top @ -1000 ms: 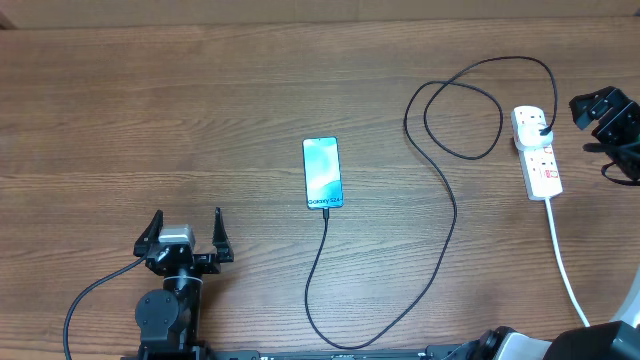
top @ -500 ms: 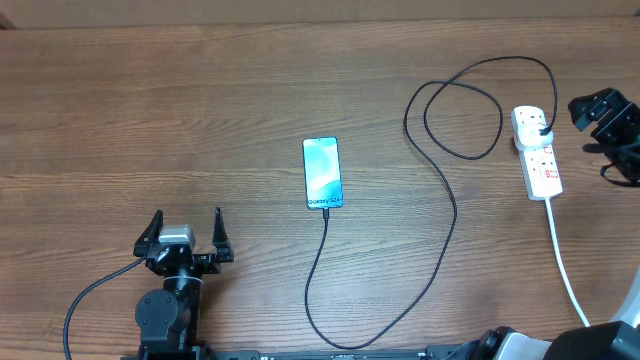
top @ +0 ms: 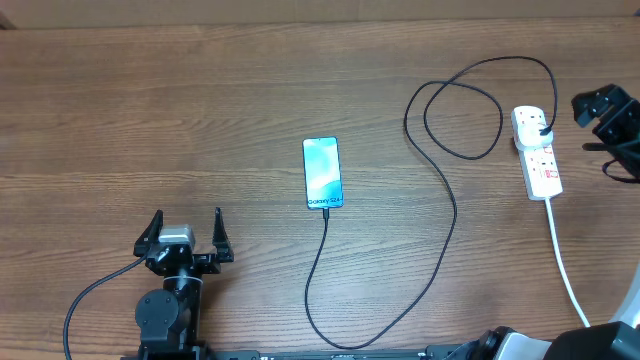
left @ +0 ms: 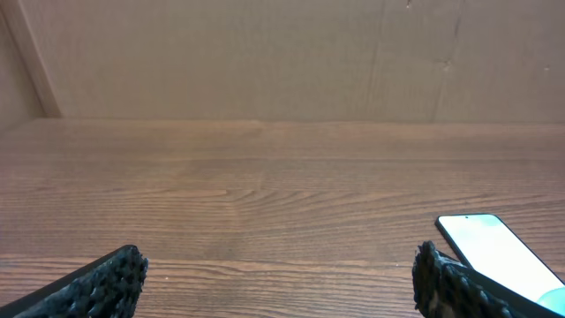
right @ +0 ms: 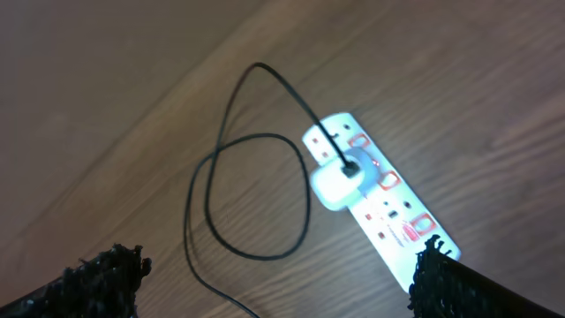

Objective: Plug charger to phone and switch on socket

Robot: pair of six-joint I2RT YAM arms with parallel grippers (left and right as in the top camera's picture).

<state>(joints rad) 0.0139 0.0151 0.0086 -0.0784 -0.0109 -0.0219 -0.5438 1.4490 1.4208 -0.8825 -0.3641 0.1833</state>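
Note:
The phone (top: 322, 173) lies flat mid-table, teal screen up; its corner also shows in the left wrist view (left: 494, 252). The black charger cable (top: 440, 190) runs from the phone's near end, loops right and ends in a white adapter with a black plug in the white socket strip (top: 536, 152). In the right wrist view the adapter (right: 333, 186) sits in the strip (right: 388, 212) beside red-marked switches. My left gripper (top: 186, 237) is open and empty at the near left. My right gripper (top: 605, 112) is open and empty, raised right of the strip.
The strip's thick white cord (top: 566, 265) runs toward the near right edge. A cardboard wall (left: 265, 53) stands behind the far table edge. The cable loop (right: 252, 194) lies on bare wood left of the strip.
My right gripper has shifted very slightly toward the far edge. Nothing else has moved.

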